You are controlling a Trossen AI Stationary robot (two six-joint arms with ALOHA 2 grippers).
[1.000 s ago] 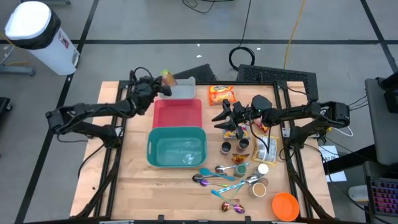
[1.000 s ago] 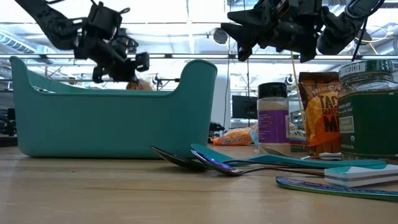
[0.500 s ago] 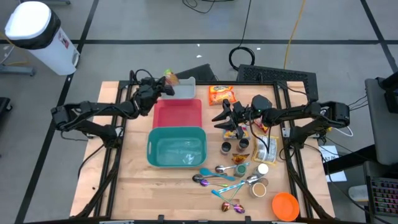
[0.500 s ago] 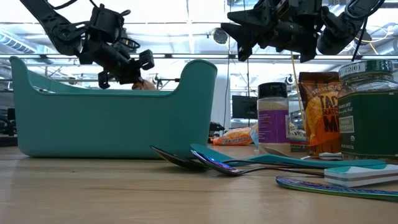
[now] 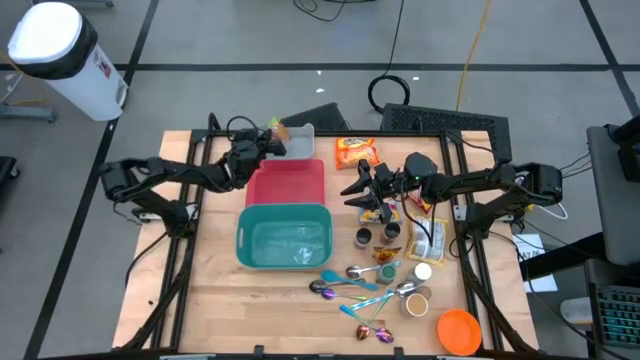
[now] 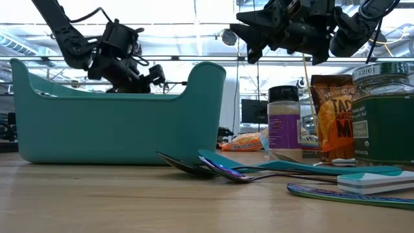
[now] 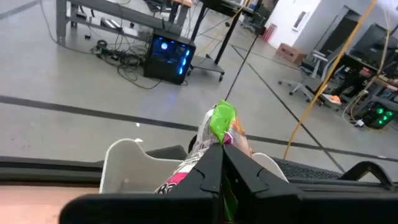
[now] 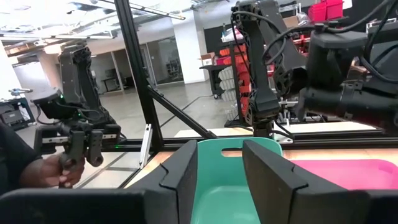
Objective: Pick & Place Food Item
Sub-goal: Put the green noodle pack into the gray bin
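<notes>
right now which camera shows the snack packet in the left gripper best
The left wrist view: the snack packet sits close, pinched between the shut left gripper fingers. The high view shows it small above the grey bin. The low view hides it; the right wrist view misses it.

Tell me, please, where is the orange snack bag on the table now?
In the high view the orange snack bag lies flat near the table's far edge, right of the pink bin and the white bin, just beyond the right gripper.

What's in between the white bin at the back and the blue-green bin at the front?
The pink bin sits between the white bin and the teal bin, all three in a row. The high view shows it best.
</notes>
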